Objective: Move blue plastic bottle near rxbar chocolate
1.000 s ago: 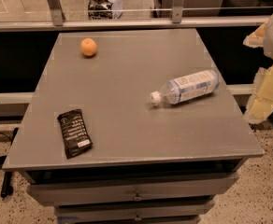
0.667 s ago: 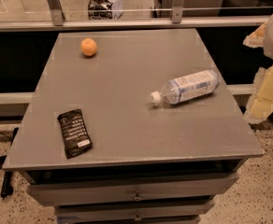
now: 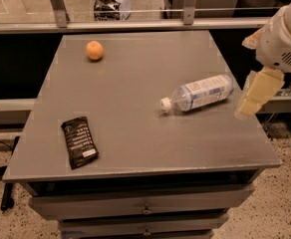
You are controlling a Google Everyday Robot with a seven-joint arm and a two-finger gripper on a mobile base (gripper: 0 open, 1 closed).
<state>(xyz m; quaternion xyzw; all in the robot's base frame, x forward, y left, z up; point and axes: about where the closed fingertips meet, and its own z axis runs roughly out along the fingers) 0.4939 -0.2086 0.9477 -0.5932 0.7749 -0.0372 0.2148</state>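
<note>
Grey flat-topped table (image 3: 135,108) bearing one clear bluish plastic bottle (image 3: 200,93), one black-wrapped rectangular snack bar (image 3: 79,142), one round orange fruit (image 3: 94,50); one cream gripper (image 3: 257,93) beside right edge, grip state unclear.

The blue plastic bottle (image 3: 200,94) lies on its side on the right part of the grey worktop (image 3: 135,78), white cap pointing left. The rxbar chocolate (image 3: 79,142) lies flat near the front left corner, well apart from it. An orange (image 3: 94,50) sits at the back left. The pincer (image 3: 257,93) hangs at the worktop's right edge, near the bottle's base
</note>
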